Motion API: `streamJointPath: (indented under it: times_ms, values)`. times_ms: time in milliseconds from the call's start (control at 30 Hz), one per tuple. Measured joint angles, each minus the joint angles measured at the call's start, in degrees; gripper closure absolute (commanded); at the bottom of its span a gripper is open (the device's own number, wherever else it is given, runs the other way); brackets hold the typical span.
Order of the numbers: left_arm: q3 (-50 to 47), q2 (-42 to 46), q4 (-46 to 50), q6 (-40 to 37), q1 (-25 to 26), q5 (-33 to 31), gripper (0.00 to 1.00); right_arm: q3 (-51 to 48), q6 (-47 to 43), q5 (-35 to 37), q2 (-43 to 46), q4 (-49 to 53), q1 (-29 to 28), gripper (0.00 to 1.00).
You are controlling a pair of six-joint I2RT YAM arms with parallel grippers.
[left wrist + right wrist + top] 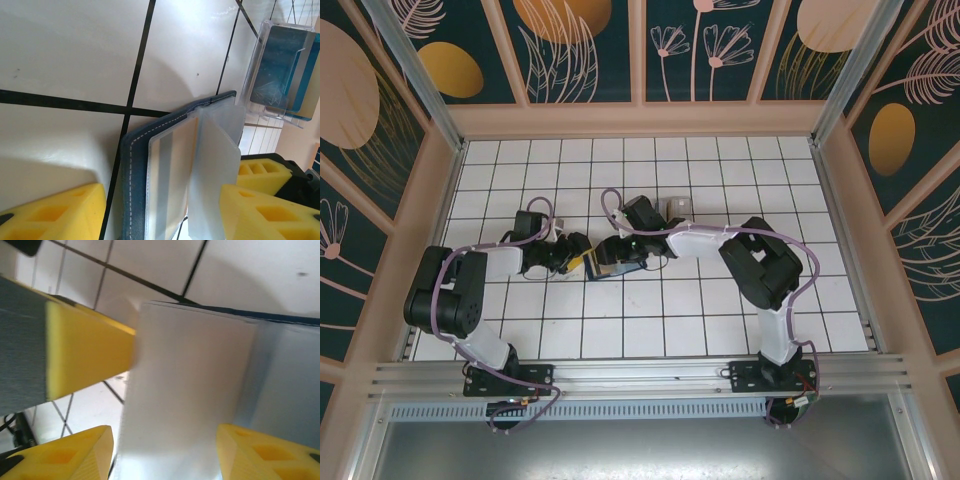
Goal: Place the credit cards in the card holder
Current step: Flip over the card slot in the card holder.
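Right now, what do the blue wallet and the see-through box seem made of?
Card holder: likely leather or imitation, matte navy, pale stitched edge; inner sleeves look frosted soft plastic. Rack: clear, glossy hard plastic, cards visible through it.

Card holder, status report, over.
Left tool open over card holder, one card pocketed. Right tool at clear sleeve, grip unclear. Rack stands apart.

The top camera looks steeply down from the near side over the whole table (620, 330). Both wrist cameras look down at close range from opposite sides, sharing the open holder (132, 190).
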State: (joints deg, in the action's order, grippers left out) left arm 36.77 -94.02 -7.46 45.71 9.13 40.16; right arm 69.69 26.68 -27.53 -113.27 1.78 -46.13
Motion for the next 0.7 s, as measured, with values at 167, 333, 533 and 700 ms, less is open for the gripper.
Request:
streamJointPath:
  times_ms: [167, 333, 533, 700]
  values:
    - [0.3, -0.1, 0.3, -0.2, 0.0, 0.1, 0.37, -0.1, -0.8, 4.7, 1.7, 3.4, 0.0, 0.43]
    - [0.6, -0.1, 1.2, -0.6, 0.0, -0.1, 0.37, -0.1, -0.9, 9.4, 3.2, 6.4, 0.1, 0.43]
    - [0.9, -0.1, 1.7, -0.7, 0.0, -0.4, 0.36, -0.1, -1.4, 10.3, 4.5, 8.0, 0.1, 0.44]
    - [1.0, -0.1, 1.9, -0.6, 0.0, -0.3, 0.35, 0.3, -2.2, 5.1, 4.4, 7.2, -0.1, 0.45]
